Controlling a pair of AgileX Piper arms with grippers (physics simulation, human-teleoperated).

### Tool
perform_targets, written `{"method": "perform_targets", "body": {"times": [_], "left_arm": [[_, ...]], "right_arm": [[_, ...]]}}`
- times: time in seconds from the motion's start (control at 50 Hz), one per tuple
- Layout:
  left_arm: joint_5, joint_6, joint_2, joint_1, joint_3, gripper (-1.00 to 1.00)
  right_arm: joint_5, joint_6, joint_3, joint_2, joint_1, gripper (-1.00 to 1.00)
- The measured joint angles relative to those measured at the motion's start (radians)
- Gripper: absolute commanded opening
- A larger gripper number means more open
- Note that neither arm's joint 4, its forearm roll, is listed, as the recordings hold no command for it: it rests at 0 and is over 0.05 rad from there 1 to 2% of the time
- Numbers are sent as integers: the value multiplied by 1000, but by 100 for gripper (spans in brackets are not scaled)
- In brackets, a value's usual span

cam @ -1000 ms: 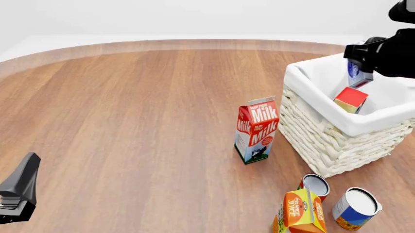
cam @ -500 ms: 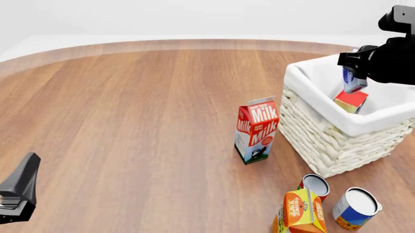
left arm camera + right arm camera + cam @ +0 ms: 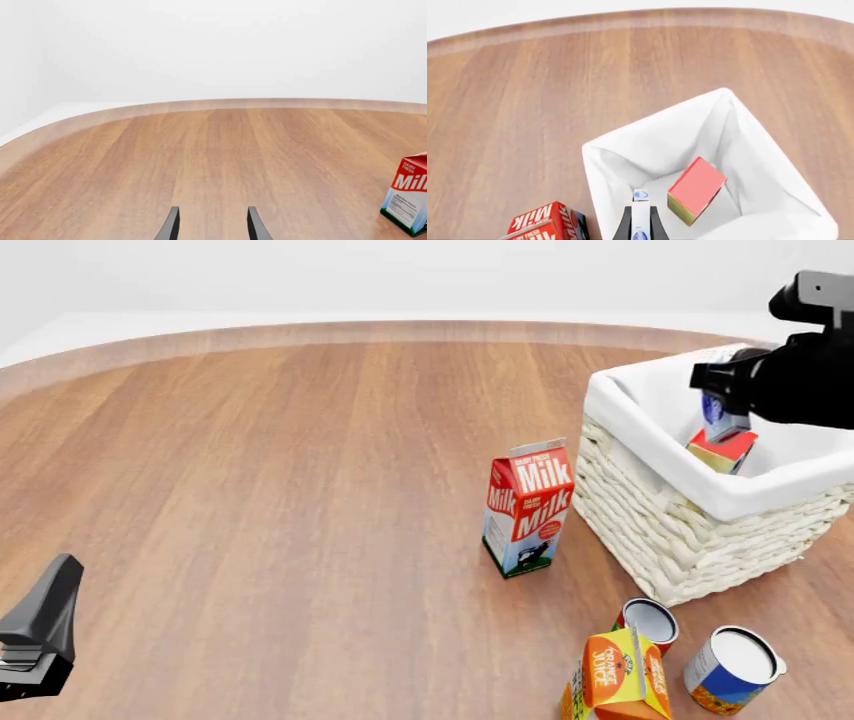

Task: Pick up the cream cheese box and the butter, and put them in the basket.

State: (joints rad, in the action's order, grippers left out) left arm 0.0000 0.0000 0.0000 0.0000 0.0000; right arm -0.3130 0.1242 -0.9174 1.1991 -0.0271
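Lowered: right gripper [image 3: 727, 412], clamped on cream cheese box [image 3: 725, 418], inside basket [image 3: 654, 475]; release beside butter [image 3: 722, 448]; left gripper [image 3: 210, 225] apart

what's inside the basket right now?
The butter lies tilted on the white lining of the basket. The right gripper holds the cream cheese box over the interior beside it. The near corner of the basket floor is hidden by the rim.

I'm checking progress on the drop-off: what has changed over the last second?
The right gripper, shut on the cream cheese box, has carried it lower into the basket, close above the butter. The left gripper, milk carton and cans have not moved.
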Motion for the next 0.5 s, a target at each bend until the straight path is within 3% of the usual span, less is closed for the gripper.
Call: {"method": "perform_targets", "body": {"times": [0.5], "left_arm": [[0,0,0,0,0,100]], "right_arm": [[29,3,23,18,-9,-100]]}}
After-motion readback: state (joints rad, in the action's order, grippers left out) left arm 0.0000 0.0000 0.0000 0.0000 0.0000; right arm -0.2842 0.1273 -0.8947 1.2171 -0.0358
